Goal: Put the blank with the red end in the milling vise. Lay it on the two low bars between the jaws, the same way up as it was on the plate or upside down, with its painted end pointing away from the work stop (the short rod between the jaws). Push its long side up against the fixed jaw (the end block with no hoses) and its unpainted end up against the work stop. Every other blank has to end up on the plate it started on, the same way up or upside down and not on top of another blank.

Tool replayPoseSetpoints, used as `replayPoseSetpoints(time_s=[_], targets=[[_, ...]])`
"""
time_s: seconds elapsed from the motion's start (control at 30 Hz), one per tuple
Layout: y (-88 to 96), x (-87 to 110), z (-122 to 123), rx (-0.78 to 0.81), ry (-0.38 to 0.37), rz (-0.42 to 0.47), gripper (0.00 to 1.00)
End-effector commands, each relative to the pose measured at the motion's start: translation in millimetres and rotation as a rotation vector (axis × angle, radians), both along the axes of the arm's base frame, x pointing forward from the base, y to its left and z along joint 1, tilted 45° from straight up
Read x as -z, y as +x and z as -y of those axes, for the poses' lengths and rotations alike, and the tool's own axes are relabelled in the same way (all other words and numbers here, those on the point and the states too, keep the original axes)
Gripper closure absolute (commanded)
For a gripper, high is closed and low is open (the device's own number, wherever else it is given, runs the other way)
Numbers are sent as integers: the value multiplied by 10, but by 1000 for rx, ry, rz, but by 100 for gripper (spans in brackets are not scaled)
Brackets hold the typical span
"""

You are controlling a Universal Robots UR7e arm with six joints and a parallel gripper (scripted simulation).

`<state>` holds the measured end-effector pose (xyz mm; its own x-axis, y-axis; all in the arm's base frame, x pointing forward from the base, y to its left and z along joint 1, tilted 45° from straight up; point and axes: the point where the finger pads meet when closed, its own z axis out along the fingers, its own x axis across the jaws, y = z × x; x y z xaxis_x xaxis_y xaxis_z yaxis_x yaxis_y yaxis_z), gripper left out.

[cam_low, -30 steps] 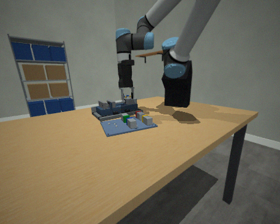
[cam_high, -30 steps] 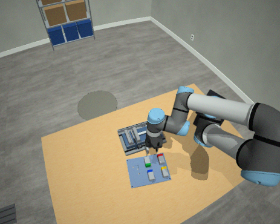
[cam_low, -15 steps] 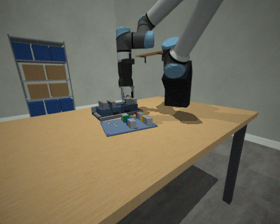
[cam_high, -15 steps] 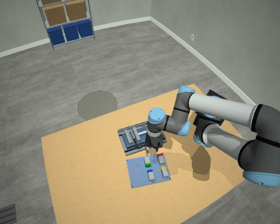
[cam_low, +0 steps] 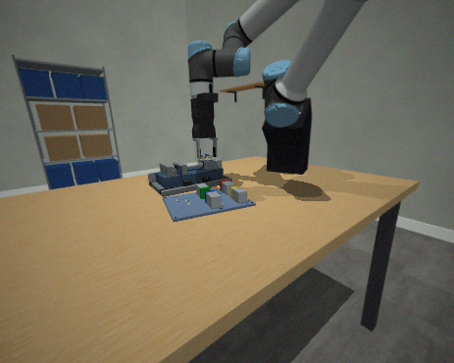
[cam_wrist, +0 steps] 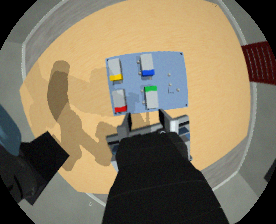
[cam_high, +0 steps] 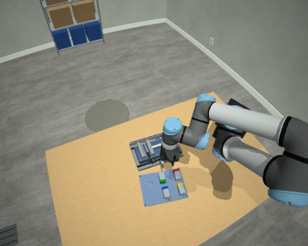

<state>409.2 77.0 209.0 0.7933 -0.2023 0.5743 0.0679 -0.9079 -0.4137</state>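
The red-ended blank (cam_high: 177, 175) (cam_low: 227, 187) (cam_wrist: 119, 97) lies on the blue plate (cam_high: 150, 198) (cam_low: 181, 212) (cam_wrist: 175, 61), in the plate's corner near the vise, its red end facing the vise. The milling vise (cam_high: 142, 151) (cam_low: 193, 175) stands beside the plate; the arm hides part of it in the top view, and the gripper covers much of it in the wrist view. No blank shows between the jaws in the visible part; the work stop cannot be made out. My gripper (cam_high: 167, 165) (cam_low: 207, 155) (cam_wrist: 145, 116) is open and empty, above the vise's plate-side edge.
The green-ended blank (cam_high: 161, 176) (cam_low: 203, 191) (cam_wrist: 151, 99) lies beside the red one. The blue-ended blank (cam_high: 166, 193) (cam_low: 214, 199) (cam_wrist: 147, 64) and yellow-ended blank (cam_high: 181, 189) (cam_low: 239, 195) (cam_wrist: 114, 67) lie in the farther row. Small pins stand on the plate's other side.
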Motion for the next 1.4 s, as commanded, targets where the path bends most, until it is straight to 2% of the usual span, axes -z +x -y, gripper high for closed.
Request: replayPoseSetpoints(time_s=[0.0, 0.7, 0.87, 1.37], targets=[[-1, -19, 14, 0, -1, 2, 0], [-20, -40, 25, 0, -1, 2, 0], [-70, 52, 203, 0, -1, 2, 0], [-65, 44, 184, 0, -1, 2, 0]])
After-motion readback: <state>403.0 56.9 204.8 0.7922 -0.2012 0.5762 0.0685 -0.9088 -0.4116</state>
